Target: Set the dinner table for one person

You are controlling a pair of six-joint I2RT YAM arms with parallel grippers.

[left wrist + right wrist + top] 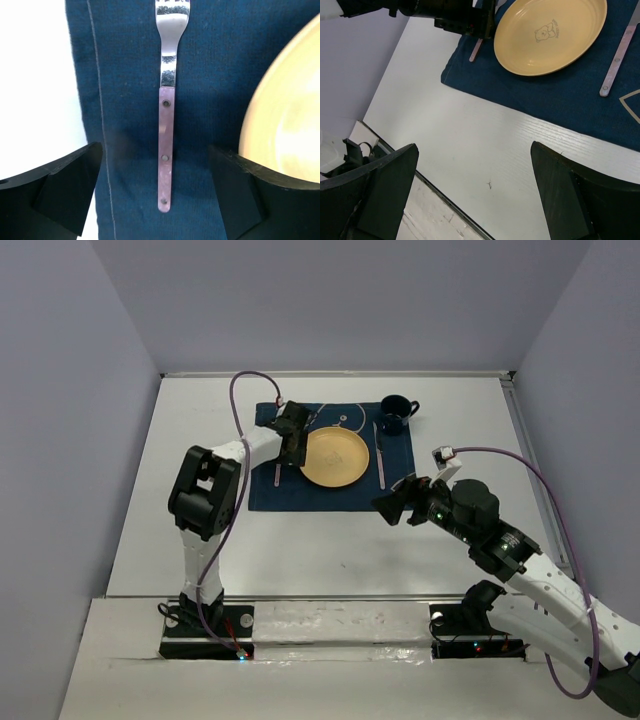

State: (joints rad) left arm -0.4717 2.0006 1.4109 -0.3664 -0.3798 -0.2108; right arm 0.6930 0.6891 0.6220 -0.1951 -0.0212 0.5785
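We found the left gripper (155, 150) with its fingers spread wide and touching nothing. The fork (167, 125) lay free between them, its handle a flat pinkish strip with three rivets and its neck polished steel. The right gripper (474, 150) gaped just as wide, empty, above the dinner table (300, 550), a smooth white board under everything. The dark blue woven placemat (300, 495) bore a round, glossy yellow plate (334, 457), with the fork at nine o'clock, a knife (379, 455) at three and a dark mug (393, 415) at one.

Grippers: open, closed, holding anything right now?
Left gripper: open, either side of the pink-handled metal fork, not gripping it.
Right gripper: open, empty.
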